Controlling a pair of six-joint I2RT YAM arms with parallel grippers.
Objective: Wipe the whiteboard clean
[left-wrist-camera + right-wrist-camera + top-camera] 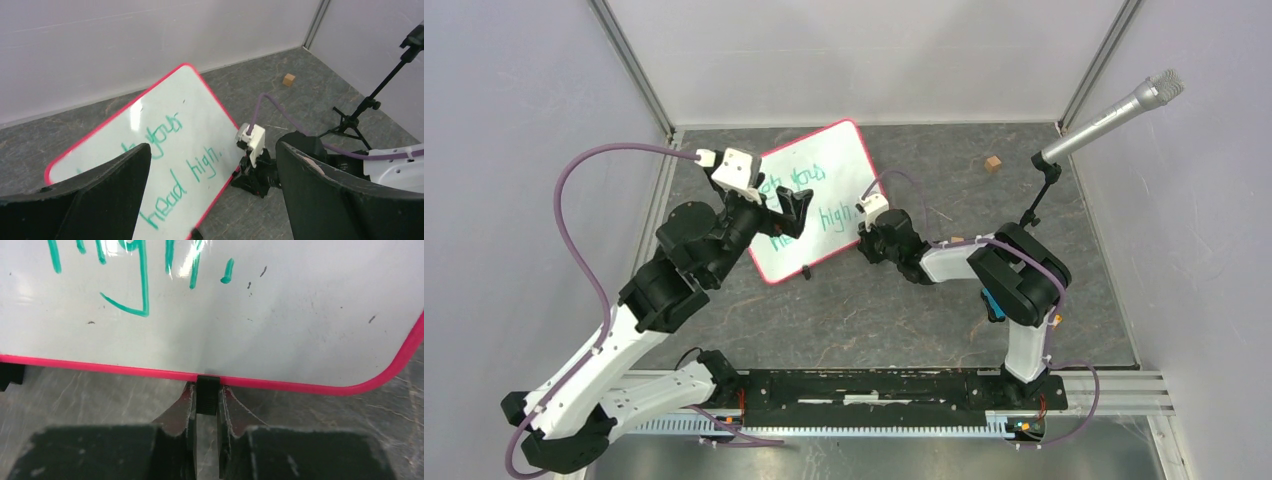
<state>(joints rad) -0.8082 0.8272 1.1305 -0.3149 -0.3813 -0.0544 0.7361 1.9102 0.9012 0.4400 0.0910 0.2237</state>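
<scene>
Right gripper [206,400]: its 2 fingers are pressed together on a small black clip foot [207,395] that sits on the red rim of the whiteboard [280,335], with only the foot's width between them. Left gripper [212,147]: spread wide and holding nothing, it hangs above the board's left part, and its 2 dark fingers [100,192] frame the writing in the left wrist view.

The whiteboard [834,165] sits on the grey table [904,310] left of centre, towards the far wall, turned diagonally so that 1 rounded corner points to the far side. The right gripper [872,222] meets its right-hand edge and the left gripper [784,210] is over its left part. Green handwriting [192,170] covers the face, and the words "your" and "head high." are legible. A 2nd black foot [808,270] shows at the board's near edge.

Further right, a small wooden block [993,162] lies apart from the board. A microphone [1114,115] on a black tripod stand [360,112] stands by the right wall.
</scene>
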